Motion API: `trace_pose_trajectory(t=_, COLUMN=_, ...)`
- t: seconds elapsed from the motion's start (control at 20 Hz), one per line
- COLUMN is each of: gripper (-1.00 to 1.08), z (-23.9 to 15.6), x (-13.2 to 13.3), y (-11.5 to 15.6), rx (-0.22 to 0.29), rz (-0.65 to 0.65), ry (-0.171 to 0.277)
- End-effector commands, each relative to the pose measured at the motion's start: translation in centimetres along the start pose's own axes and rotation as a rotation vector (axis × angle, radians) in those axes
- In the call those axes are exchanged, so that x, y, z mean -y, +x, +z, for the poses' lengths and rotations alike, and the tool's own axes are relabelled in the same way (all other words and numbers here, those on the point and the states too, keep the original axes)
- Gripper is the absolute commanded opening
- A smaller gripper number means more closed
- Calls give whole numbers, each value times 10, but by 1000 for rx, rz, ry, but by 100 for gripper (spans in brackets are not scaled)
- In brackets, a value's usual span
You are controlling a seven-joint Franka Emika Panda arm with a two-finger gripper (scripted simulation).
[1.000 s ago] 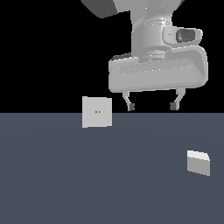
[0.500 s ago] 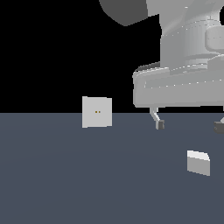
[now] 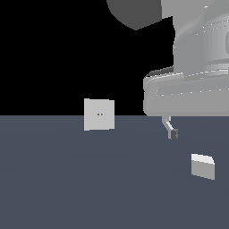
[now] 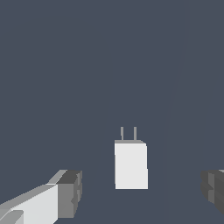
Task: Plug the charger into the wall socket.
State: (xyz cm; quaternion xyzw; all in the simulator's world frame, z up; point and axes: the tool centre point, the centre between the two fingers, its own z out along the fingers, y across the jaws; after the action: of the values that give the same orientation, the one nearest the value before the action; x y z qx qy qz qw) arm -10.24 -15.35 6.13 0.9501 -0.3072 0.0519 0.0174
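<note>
The charger [image 3: 202, 166] is a small light-grey block lying on the dark floor at the exterior view's right. In the wrist view the charger [image 4: 130, 165] shows two thin prongs pointing away from the camera. The wall socket [image 3: 99, 114] is an upright off-white plate with two orange dots, at the exterior view's left of centre. My gripper [image 4: 142, 190] is open and empty, hovering above the charger, which lies between the two fingers in the wrist view. In the exterior view only one fingertip [image 3: 173, 133] shows; the other is cut off by the frame edge.
A flat dark grey-blue floor [image 3: 89, 188] stretches across the scene under a black background. The arm's large body [image 3: 197, 67] fills the exterior view's upper right.
The arm has moved toward the exterior view's right, from beside the socket to above the charger, and looms larger. The gripper stays open. Charger and socket have not moved.
</note>
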Motion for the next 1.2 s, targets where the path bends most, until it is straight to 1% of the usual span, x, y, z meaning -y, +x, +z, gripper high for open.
trace_pose_trajectory(t=0.0, gripper=100, z=-1, x=2, y=0, rx=0, rz=-4, ry=1)
trace_pose_trajectory(t=0.3, gripper=100, z=4, x=1, y=0, rx=0, rz=-3, ry=1)
trace_pose_trajectory(t=0.75, gripper=100, z=40, x=2, y=-5, rx=1, rz=-3, ry=2)
trace_pose_trajectory(t=1.05, gripper=100, z=49, x=2, y=-6, rx=1, rz=-4, ry=2)
trace_pose_trajectory(t=1.1, gripper=-100, z=49, x=2, y=-6, rx=1, rz=-4, ry=2)
trace_pose_trajectory(t=1.15, gripper=-100, z=49, x=2, y=-6, rx=1, rz=-4, ry=2)
